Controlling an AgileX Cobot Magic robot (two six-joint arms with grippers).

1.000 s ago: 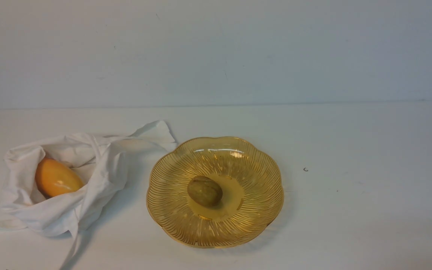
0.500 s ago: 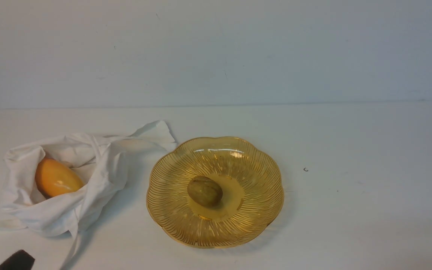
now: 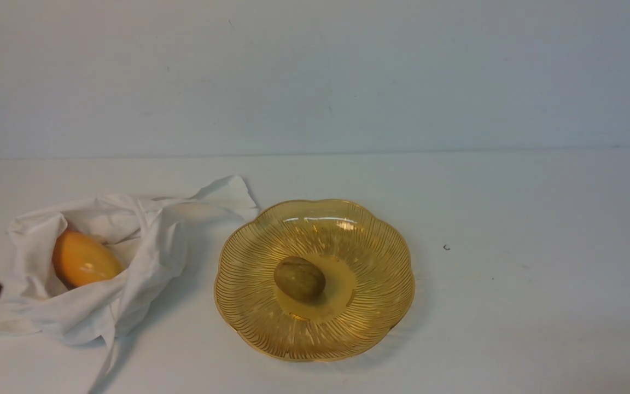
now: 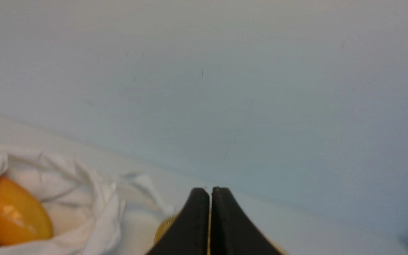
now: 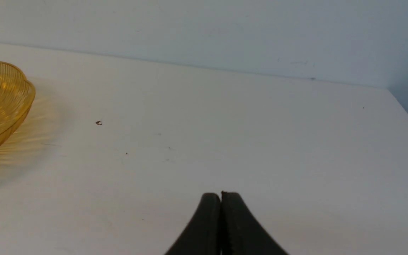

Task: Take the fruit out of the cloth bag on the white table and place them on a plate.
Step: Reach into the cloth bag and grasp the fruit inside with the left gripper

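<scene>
Taking the plate (image 3: 369, 328) as the landmark, it stands on the white table (image 3: 539, 295), a round dish of translucent amber glass with a scalloped rim and fine ribs running out from its centre; a small brownish-green wrinkled lump (image 3: 299, 279) rests inside it, a little to the left of the plate's middle; the cloth bag (image 3: 153, 273) lies to the left of the plate, white, soft and full of folds, its mouth spread open; a loose flap (image 3: 225, 196) of the bag reaches toward the plate's far left edge.

The fruit (image 3: 85, 260), glossy, orange-yellow and oval, is in the open mouth of the bag, left of the plate and well apart from it; cloth wraps around its sides, while its upper surface shows.

The left gripper (image 4: 211, 191) shows as a dark, partly cut-off shape well to the left of the plate in the front view, on the near left side of the bag; its fingertips are drawn together with only a thin slit between them, and they have hold of nothing; the right gripper (image 5: 220, 194) is out of the front view, but its own wrist view shows its fingertips together and gripping nothing, with the table to the right of the plate beyond them; a small dark mark (image 3: 446, 247) sits on the table just right of the plate.
</scene>
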